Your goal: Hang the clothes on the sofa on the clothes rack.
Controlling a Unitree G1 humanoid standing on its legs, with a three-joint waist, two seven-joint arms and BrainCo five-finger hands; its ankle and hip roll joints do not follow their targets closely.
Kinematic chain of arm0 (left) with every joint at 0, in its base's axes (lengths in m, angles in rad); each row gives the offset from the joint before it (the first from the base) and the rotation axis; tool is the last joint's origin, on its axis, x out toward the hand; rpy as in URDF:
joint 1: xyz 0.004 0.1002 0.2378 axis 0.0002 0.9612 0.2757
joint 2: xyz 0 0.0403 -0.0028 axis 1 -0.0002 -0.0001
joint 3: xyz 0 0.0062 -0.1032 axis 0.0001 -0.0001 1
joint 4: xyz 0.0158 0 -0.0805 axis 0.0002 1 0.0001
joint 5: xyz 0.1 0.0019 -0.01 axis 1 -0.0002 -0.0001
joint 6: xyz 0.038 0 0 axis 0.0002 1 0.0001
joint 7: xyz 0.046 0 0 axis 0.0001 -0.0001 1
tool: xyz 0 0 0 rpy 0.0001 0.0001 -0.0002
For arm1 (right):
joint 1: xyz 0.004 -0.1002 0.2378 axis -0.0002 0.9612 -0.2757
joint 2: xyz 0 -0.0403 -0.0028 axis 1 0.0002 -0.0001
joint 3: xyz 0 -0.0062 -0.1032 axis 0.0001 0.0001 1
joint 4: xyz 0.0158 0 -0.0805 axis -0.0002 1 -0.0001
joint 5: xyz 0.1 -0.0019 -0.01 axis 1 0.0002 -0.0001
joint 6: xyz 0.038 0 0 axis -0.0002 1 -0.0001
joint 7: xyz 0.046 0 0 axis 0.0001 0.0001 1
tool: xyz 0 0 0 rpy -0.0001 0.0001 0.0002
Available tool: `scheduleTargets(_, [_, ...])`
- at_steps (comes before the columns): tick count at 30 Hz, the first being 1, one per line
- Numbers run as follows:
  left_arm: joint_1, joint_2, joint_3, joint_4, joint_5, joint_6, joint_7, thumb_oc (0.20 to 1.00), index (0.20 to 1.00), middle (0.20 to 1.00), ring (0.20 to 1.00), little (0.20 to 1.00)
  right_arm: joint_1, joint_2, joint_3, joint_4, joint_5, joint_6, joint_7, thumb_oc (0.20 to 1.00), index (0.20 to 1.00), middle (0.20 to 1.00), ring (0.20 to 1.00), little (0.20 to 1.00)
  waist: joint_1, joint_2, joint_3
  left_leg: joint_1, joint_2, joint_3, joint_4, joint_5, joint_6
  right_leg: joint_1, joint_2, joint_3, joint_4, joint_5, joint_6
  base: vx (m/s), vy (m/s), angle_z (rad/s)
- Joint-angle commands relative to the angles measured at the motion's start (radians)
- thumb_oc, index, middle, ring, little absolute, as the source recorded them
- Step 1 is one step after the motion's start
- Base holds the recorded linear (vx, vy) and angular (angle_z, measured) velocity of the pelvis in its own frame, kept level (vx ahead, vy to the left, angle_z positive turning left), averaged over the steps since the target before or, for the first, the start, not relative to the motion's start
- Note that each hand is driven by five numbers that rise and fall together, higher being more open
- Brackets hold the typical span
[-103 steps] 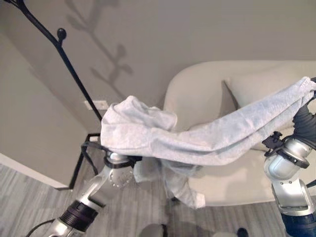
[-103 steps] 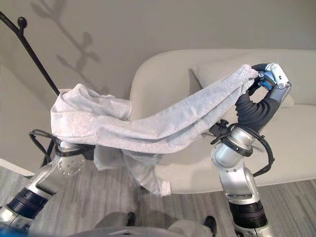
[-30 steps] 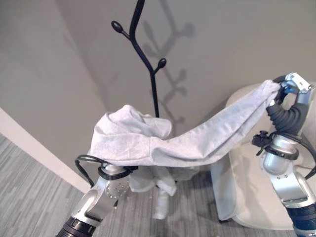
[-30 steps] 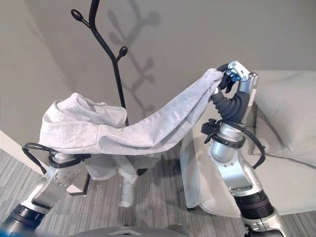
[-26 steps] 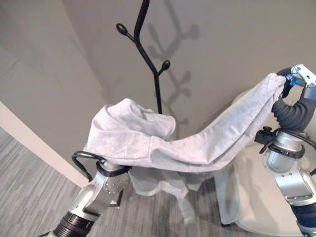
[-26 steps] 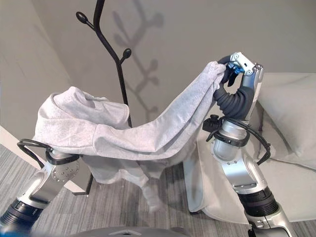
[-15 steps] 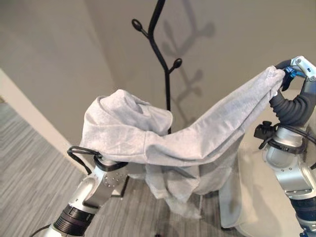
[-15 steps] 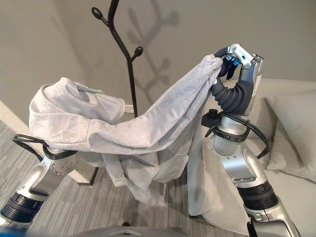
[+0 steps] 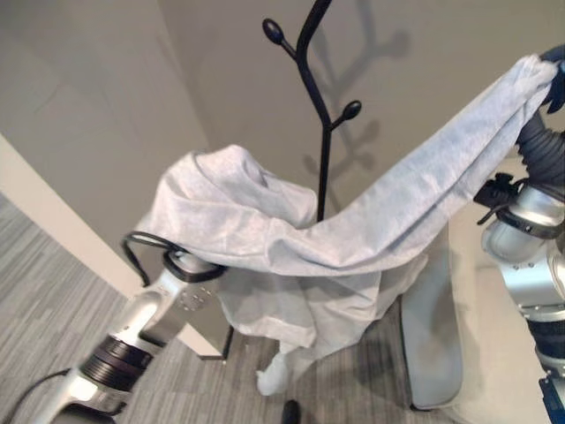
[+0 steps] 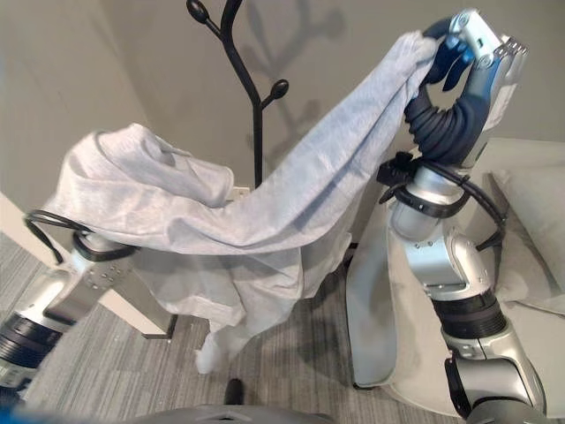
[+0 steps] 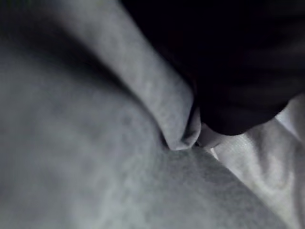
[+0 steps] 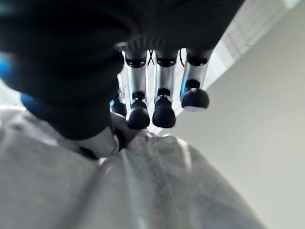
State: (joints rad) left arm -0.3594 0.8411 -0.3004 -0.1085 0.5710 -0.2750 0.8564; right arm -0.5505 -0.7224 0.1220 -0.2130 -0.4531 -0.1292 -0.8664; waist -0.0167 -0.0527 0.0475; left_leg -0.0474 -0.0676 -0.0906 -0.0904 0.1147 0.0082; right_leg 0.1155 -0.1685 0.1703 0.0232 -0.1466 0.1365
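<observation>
Grey garment (image 10: pixel 265 221), one, spans both arms before the rack (image 10: pixel 256 115); right hand (image 10: pixel 472 49) pinches its end, wrist view confirms fingers (image 12: pixel 164 112) curled; left hand's grip hidden under cloth.

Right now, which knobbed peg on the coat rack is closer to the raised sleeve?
The lower peg, branching toward the robot's right, nearest the grey garment; the upper peg juts left, away from it.

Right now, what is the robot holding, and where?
A grey garment: the right hand pinches one end high up; the left hand is hidden under its bunched other end.
</observation>
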Motion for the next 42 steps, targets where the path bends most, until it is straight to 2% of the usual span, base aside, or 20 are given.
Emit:
scheduleTargets(1, [-0.048, 0.069, 0.114, 0.015, -0.025, 0.006, 0.009, 0.2, 0.2, 0.2, 0.2, 0.2, -0.087, -0.072, 0.005, 0.078, 0.079, 0.023, 0.008, 0.2, 0.2, 0.2, 0.2, 0.2, 0.047, -0.031, -0.058, 0.062, 0.074, -0.009, 0.012, -0.118, -0.021, 0.031, 0.025, -0.003, -0.036, 0.123, 0.007, 0.11, 0.036, 0.1])
scheduleTargets(2, [-0.06, 0.099, 0.117, 0.057, -0.05, 0.009, -0.002, 0.2, 0.2, 0.2, 0.2, 0.2, -0.129, -0.099, 0.02, 0.13, 0.106, 0.027, 0.013, 0.2, 0.2, 0.2, 0.2, 0.2, 0.05, -0.037, -0.066, 0.071, 0.069, -0.01, 0.011, -0.123, -0.019, 0.034, 0.018, 0.0, -0.036, 0.15, 0.015, 0.11, 0.035, 0.03])
scheduleTargets(3, [-0.062, 0.099, 0.117, 0.059, -0.051, 0.008, -0.001, 0.2, 0.2, 0.2, 0.2, 0.2, -0.135, -0.1, 0.023, 0.136, 0.108, 0.025, 0.012, 0.2, 0.2, 0.2, 0.2, 0.2, 0.05, -0.036, -0.065, 0.072, 0.069, -0.009, 0.011, -0.123, -0.018, 0.035, 0.018, 0.001, -0.038, 0.152, 0.015, 0.08, 0.019, -0.04])
scheduleTargets(5, [-0.103, 0.15, 0.097, 0.133, -0.083, 0.008, -0.019, 0.2, 0.2, 0.2, 0.2, 0.2, -0.205, -0.124, 0.056, 0.212, 0.176, 0.015, 0.026, 0.2, 0.2, 0.2, 0.2, 0.2, 0.053, -0.039, -0.077, 0.08, 0.068, -0.012, 0.003, -0.127, -0.019, 0.037, 0.016, 0.003, -0.049, 0.151, 0.02, 0.05, 0.02, -0.08])
scheduleTargets(7, [-0.184, 0.187, 0.063, 0.282, -0.161, 0.024, -0.043, 0.2, 0.2, 0.2, 0.2, 0.2, -0.349, -0.168, 0.141, 0.375, 0.272, 0.004, 0.044, 0.2, 0.2, 0.2, 0.2, 0.2, 0.054, -0.047, -0.09, 0.082, 0.073, 0.001, 0.003, -0.133, -0.027, 0.038, 0.017, 0.002, -0.069, 0.156, 0.029, 0.04, -0.003, -0.16])
scheduleTargets(8, [-0.189, 0.186, 0.061, 0.286, -0.162, 0.023, -0.043, 0.2, 0.2, 0.2, 0.2, 0.2, -0.357, -0.169, 0.146, 0.382, 0.274, 0.001, 0.043, 0.2, 0.2, 0.2, 0.2, 0.2, 0.054, -0.046, -0.088, 0.081, 0.073, 0.001, 0.003, -0.133, -0.027, 0.038, 0.016, 0.002, -0.071, 0.157, 0.029, 0.08, -0.022, -0.15])
scheduleTargets(9, [-0.258, 0.212, 0.025, 0.368, -0.206, 0.03, -0.073, 0.2, 0.2, 0.2, 0.2, 0.2, -0.443, -0.206, 0.206, 0.483, 0.313, 0.002, 0.062, 0.2, 0.2, 0.2, 0.2, 0.2, 0.05, -0.054, -0.1, 0.088, 0.076, 0.008, 0.003, -0.145, -0.034, 0.047, 0.017, -0.002, -0.083, 0.156, 0.028, 0.03, -0.012, -0.06])
scheduleTargets(11, [-0.3, 0.227, -0.005, 0.419, -0.223, 0.03, -0.088, 0.2, 0.2, 0.2, 0.2, 0.2, -0.489, -0.221, 0.241, 0.538, 0.331, -0.003, 0.07, 0.2, 0.2, 0.2, 0.2, 0.2, 0.049, -0.055, -0.1, 0.088, 0.077, 0.008, 0.003, -0.146, -0.037, 0.049, 0.017, -0.006, -0.087, 0.158, 0.029, 0.03, -0.008, 0.0])
scheduleTargets(14, [-0.463, 0.24, -0.107, 0.597, -0.296, 0.043, -0.113, 0.2, 0.2, 0.2, 0.2, 0.2, -0.653, -0.239, 0.342, 0.746, 0.397, -0.019, 0.08, 0.2, 0.2, 0.2, 0.2, 0.2, 0.045, -0.056, -0.1, 0.08, 0.08, 0.005, 0.003, -0.139, -0.045, 0.047, 0.02, -0.019, -0.095, 0.165, 0.031, 0.02, -0.005, -0.03])
scheduleTargets(17, [-0.561, 0.222, -0.166, 0.708, -0.356, 0.05, -0.132, 0.2, 0.2, 0.2, 0.2, 0.2, -0.76, -0.237, 0.416, 0.884, 0.447, -0.024, 0.099, 0.2, 0.2, 0.2, 0.2, 0.2, 0.045, -0.056, -0.097, 0.071, 0.081, 0.003, 0.003, -0.133, -0.051, 0.041, 0.022, -0.026, -0.1, 0.173, 0.035, 0.0, 0.0, 0.0])
scheduleTargets(20, [-0.762, 0.14, -0.301, 0.965, -0.495, 0.047, -0.213, 0.2, 0.2, 0.2, 0.2, 0.2, -0.911, -0.195, 0.564, 1.127, 0.519, -0.014, 0.187, 0.2, 0.2, 0.2, 0.2, 0.2, 0.042, -0.053, -0.096, 0.046, 0.08, 0.001, 0.003, -0.12, -0.059, 0.021, 0.025, -0.04, -0.11, 0.19, 0.042, 0.01, 0.004, 0.04])
scheduleTargets(21, [-0.768, 0.138, -0.304, 0.97, -0.497, 0.045, -0.213, 0.2, 0.2, 0.2, 0.2, 0.2, -0.916, -0.195, 0.568, 1.131, 0.521, -0.016, 0.187, 0.2, 0.2, 0.2, 0.2, 0.2, 0.043, -0.052, -0.095, 0.045, 0.08, 0.0, 0.003, -0.12, -0.059, 0.02, 0.025, -0.04, -0.11, 0.19, 0.042, -0.01, 0.016, 0.1])
scheduleTargets(22, [-0.829, 0.102, -0.335, 1.049, -0.536, 0.043, -0.231, 0.2, 0.2, 0.2, 0.2, 0.2, -0.932, -0.153, 0.59, 1.193, 0.533, -0.016, 0.202, 0.2, 0.2, 0.2, 0.2, 0.2, 0.045, -0.048, -0.092, 0.032, 0.08, 0.001, 0.003, -0.116, -0.06, 0.007, 0.027, -0.044, -0.11, 0.188, 0.044, 0.0, 0.008, 0.06])
scheduleTargets(25, [-0.867, 0.086, -0.361, 1.075, -0.544, 0.039, -0.222, 0.2, 0.2, 0.2, 0.2, 0.2, -0.959, -0.124, 0.605, 1.226, 0.538, -0.017, 0.198, 0.2, 0.2, 0.2, 0.2, 0.2, 0.051, -0.047, -0.085, 0.014, 0.079, -0.004, 0.003, -0.111, -0.059, -0.011, 0.027, -0.045, -0.11, 0.19, 0.046, 0.0, 0.006, 0.02])
scheduleTargets(29, [-0.858, 0.051, -0.38, 1.099, -0.549, 0.045, -0.256, 0.2, 0.2, 0.2, 0.2, 0.2, -0.951, -0.103, 0.618, 1.259, 0.538, 0.001, 0.216, 0.2, 0.2, 0.2, 0.2, 0.2, 0.053, -0.052, -0.086, -0.007, 0.066, -0.011, 0.003, -0.108, -0.053, -0.022, 0.02, -0.045, -0.11, 0.223, 0.052, 0.03, 0.049, 0.07])
scheduleTargets(31, [-0.915, -0.015, -0.389, 1.195, -0.589, 0.048, -0.26, 0.2, 0.2, 0.2, 0.2, 0.2, -0.977, -0.078, 0.623, 1.361, 0.544, 0.016, 0.213, 0.2, 0.2, 0.2, 0.2, 0.2, 0.062, -0.05, -0.074, -0.016, 0.049, -0.018, 0.003, -0.107, -0.045, -0.028, 0.0, -0.05, -0.11, 0.272, 0.065, 0.02, 0.083, 0.1])
scheduleTargets(36, [-0.967, -0.045, -0.428, 1.223, -0.581, 0.046, -0.252, 0.2, 0.2, 0.2, 0.2, 0.2, -0.996, -0.076, 0.616, 1.396, 0.567, 0.022, 0.202, 0.2, 0.2, 0.2, 0.2, 0.2, 0.07, -0.049, -0.068, -0.033, 0.024, -0.029, 0.003, -0.106, -0.034, -0.036, -0.028, -0.062, -0.11, 0.309, 0.08, 0.02, 0.096, 0.05])
scheduleTargets(39, [-0.964, -0.042, -0.433, 1.195, -0.575, 0.047, -0.256, 0.2, 0.2, 0.2, 0.2, 0.2, -0.987, -0.088, 0.613, 1.374, 0.566, 0.021, 0.195, 0.2, 0.2, 0.2, 0.2, 0.2, 0.067, -0.039, -0.061, -0.011, 0.012, -0.036, 0.003, -0.118, -0.017, -0.062, -0.042, -0.051, -0.014, 0.326, 0.078, 0.04, 0.154, 0.08])
scheduleTargets(41, [-0.963, -0.039, -0.424, 1.179, -0.585, 0.051, -0.256, 0.2, 0.2, 0.2, 0.2, 0.2, -0.985, -0.097, 0.609, 1.366, 0.562, 0.02, 0.187, 0.2, 0.2, 0.2, 0.2, 0.2, 0.059, -0.021, -0.043, 0.018, 0.013, -0.048, 0.003, -0.121, -0.002, -0.109, -0.033, -0.035, 0.138, 0.35, 0.064, 0.06, 0.186, -0.08])
scheduleTargets(42, [-0.953, -0.034, -0.417, 1.175, -0.588, 0.054, -0.261, 0.2, 0.2, 0.2, 0.2, 0.2, -0.971, -0.1, 0.603, 1.362, 0.557, 0.018, 0.186, 0.2, 0.2, 0.2, 0.2, 0.2, 0.053, 0.001, -0.022, 0.056, 0.023, -0.055, 0.003, -0.132, 0.007, -0.144, -0.027, -0.045, 0.258, 0.352, 0.049, 0.08, 0.151, -0.13])
